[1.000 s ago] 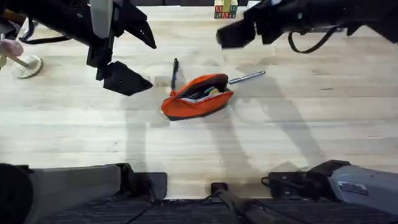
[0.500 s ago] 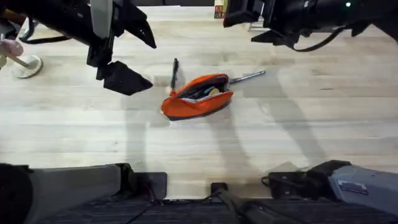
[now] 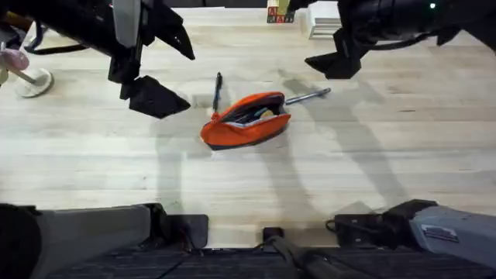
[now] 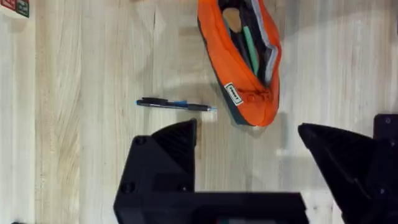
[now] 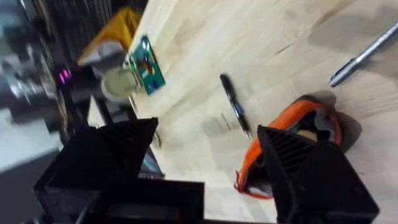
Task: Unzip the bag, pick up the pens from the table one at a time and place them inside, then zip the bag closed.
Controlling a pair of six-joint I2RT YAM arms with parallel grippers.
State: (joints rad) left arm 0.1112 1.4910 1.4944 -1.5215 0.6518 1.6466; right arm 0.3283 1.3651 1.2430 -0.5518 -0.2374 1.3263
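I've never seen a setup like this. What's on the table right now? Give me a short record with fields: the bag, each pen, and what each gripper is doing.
bag: orange pouch lying on the table, zipper open, items visible inside
black pen: on the table beside the bag's left end, not inside
silver pen: on the table by the bag's right end, not inside
left gripper: open, empty, above the table left of the bag
right gripper: open, empty, up beyond the silver pen

Orange bag (image 3: pixel 246 120) unzipped on the table (image 3: pixel 387 155), between black pen (image 3: pixel 218 91) and silver pen (image 3: pixel 308 96).
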